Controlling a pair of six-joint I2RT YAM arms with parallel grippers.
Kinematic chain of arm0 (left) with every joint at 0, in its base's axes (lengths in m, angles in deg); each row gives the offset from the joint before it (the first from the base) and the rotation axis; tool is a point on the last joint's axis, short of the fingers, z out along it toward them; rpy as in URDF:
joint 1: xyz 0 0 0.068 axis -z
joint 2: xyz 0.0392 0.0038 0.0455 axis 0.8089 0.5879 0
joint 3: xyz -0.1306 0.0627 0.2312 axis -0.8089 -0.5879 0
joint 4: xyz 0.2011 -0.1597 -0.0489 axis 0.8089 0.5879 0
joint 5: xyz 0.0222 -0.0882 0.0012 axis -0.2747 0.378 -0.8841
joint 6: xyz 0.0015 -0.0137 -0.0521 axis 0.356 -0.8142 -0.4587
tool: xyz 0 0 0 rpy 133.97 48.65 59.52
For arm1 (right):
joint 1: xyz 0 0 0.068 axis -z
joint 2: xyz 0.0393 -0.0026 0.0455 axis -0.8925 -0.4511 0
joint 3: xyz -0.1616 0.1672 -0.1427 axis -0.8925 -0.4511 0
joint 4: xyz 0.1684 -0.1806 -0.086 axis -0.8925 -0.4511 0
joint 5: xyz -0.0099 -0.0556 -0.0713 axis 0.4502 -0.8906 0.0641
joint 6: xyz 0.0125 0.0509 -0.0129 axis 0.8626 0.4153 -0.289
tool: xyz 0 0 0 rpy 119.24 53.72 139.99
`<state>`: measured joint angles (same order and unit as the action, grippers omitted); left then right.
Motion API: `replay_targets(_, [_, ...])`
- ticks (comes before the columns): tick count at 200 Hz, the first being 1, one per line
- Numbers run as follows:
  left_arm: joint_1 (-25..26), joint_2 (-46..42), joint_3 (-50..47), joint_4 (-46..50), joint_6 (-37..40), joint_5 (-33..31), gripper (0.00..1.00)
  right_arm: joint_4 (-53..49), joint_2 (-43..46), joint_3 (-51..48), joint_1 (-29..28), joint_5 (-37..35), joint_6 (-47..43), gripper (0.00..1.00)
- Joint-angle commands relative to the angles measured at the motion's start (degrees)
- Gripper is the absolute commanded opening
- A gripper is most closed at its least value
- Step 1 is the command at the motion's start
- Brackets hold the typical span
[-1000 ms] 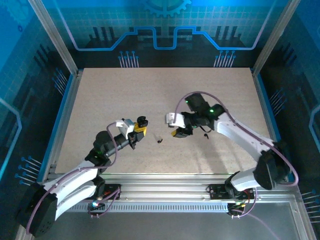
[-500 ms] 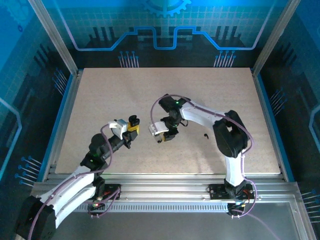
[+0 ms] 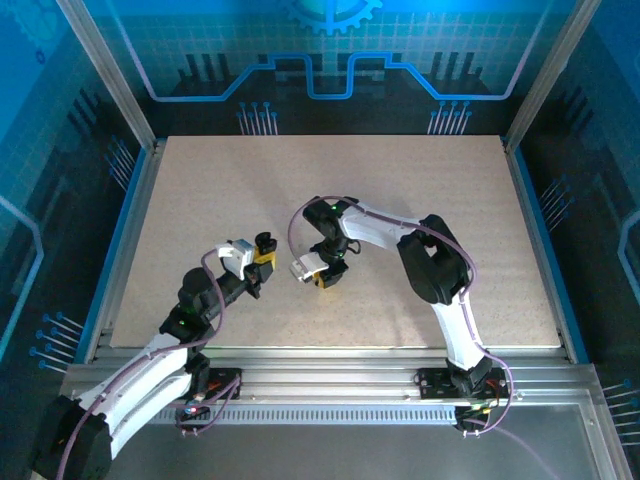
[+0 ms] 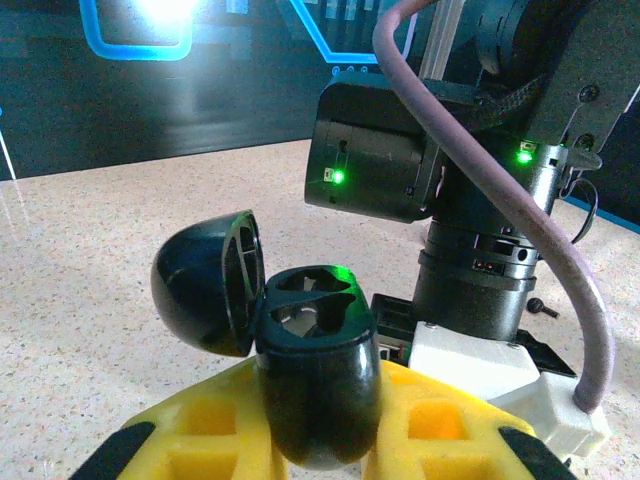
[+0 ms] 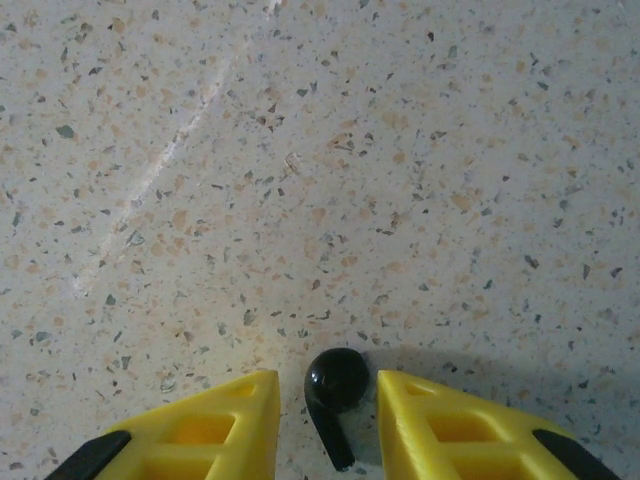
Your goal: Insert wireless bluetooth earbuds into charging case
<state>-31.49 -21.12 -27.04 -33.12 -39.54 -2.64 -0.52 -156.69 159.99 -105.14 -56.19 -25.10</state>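
- My left gripper (image 3: 262,250) is clamped on the case (image 4: 310,370), which it holds off the worktop (image 5: 300,150); the lid is open and both sockets look empty.
- My right gripper (image 3: 325,277) is down at the worktop, jaws narrowly apart on either side of one earbud (image 5: 335,385), gripping nothing yet.
- I judge nothing is inserted: this earbud needs picking and seating, then the other.

You saw the table (image 5: 300,150) as smooth, speckled stone-like composite with a faint sheen. On it, the earbud (image 5: 335,385) was glossy black plastic. The charging case (image 4: 310,380) shone likewise; fingers (image 4: 200,440) of the left gripper (image 4: 315,405) were matt yellow plastic.
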Motion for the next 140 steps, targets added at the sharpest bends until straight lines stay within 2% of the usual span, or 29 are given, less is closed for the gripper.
replay_targets(1, [-0.73, -0.37, -0.53, -0.21, 0.29, -0.37, 0.14, -2.84, -1.95, 1.98, -0.84, 0.88, -1.79, 0.3])
replay_targets(85, [-0.73, 0.28, -0.47, -0.48, 0.18, -0.03, 0.14, -4.49, -4.51, 4.28, -0.89, -2.41, -1.48, 0.23])
replay_targets(103, [-0.75, 0.76, -0.36, -0.56, 0.2, 0.2, 0.14, -4.59, -4.46, 4.35, -0.77, -3.24, -1.11, 0.19])
replay_targets(140, [-0.73, 2.45, 0.58, -0.48, 0.98, 1.89, 0.14, -4.59, -2.95, 4.42, -0.47, -1.07, 1.18, 0.18])
